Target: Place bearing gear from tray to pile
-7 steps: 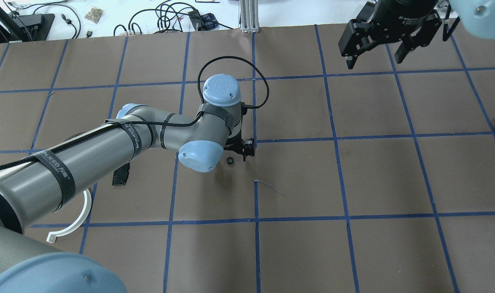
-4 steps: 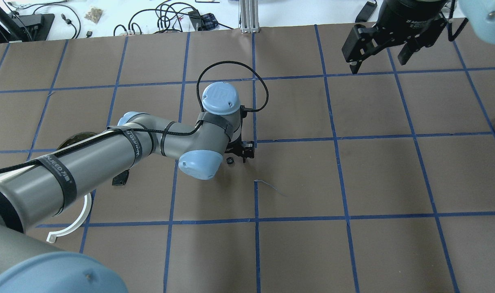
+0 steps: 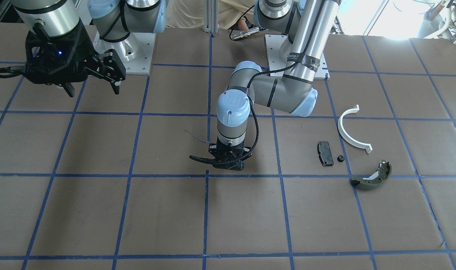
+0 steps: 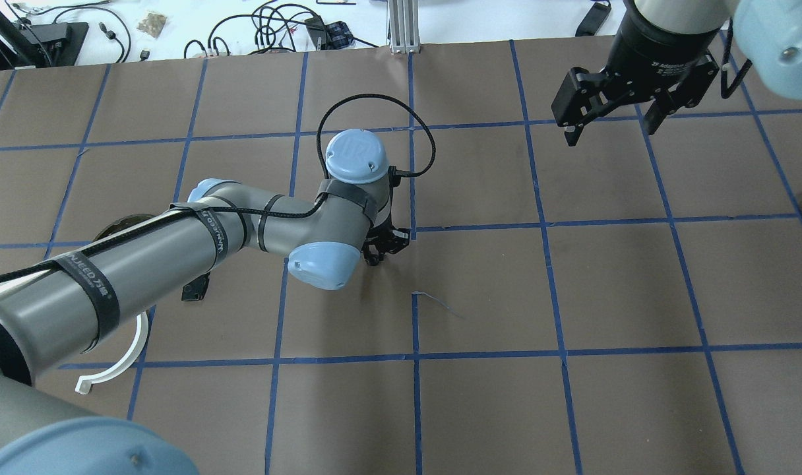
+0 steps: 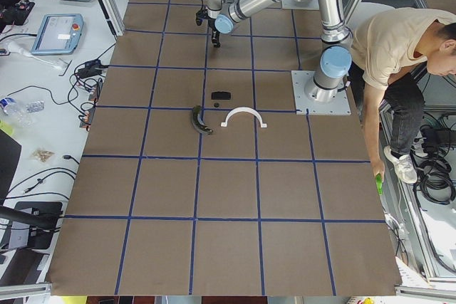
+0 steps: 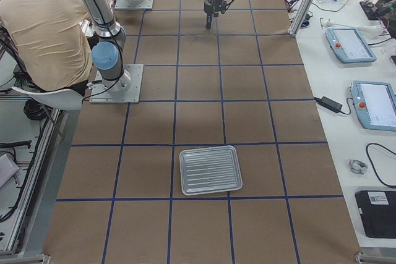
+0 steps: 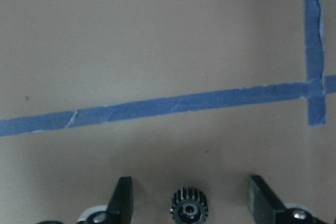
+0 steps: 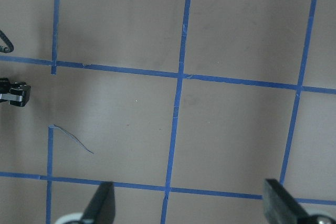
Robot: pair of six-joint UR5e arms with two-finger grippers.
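Mid-table, under the left gripper (image 4: 382,251) overhead so basically hidden | small black toothed bearing gear (image 7: 189,211) on brown paper (image 7: 157,51), bottom clipped in wrist view, between spread fingers (image 7: 123,200), untouched | right gripper (image 4: 611,128) spread too

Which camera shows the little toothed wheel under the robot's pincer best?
The left wrist view: the gear sits sharp, teeth visible, between the open fingers of the left pincer, touching neither. In the overhead and front views the pincer and wrist cover it. The side views are too distant to show it.
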